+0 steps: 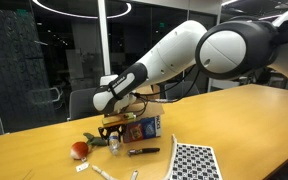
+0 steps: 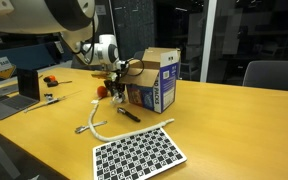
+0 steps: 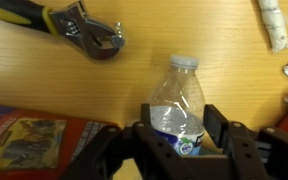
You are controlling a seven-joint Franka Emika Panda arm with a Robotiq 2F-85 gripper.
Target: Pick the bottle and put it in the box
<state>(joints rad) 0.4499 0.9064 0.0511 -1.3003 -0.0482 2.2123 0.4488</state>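
The small clear bottle (image 3: 179, 95) has a white cap and a blue-green label. In the wrist view it sits between my two black fingers, cap pointing away from the camera. My gripper (image 3: 179, 135) is closing on both sides of its lower part. In both exterior views the gripper (image 1: 114, 130) (image 2: 117, 80) points down just left of the box (image 1: 142, 127) (image 2: 156, 82), with the bottle (image 1: 115, 144) under it at table height. The box is a cardboard carton with a blue printed front. Its printed side shows at the lower left of the wrist view (image 3: 34, 140).
A wrench with a black and yellow handle lies by the box. A red fruit-like thing with green leaves (image 1: 79, 149) is beside the gripper. A checkered sheet (image 1: 194, 160) (image 2: 139, 153) lies near the table's front. A white cable (image 2: 92, 120) and a laptop (image 2: 24, 90) are nearby.
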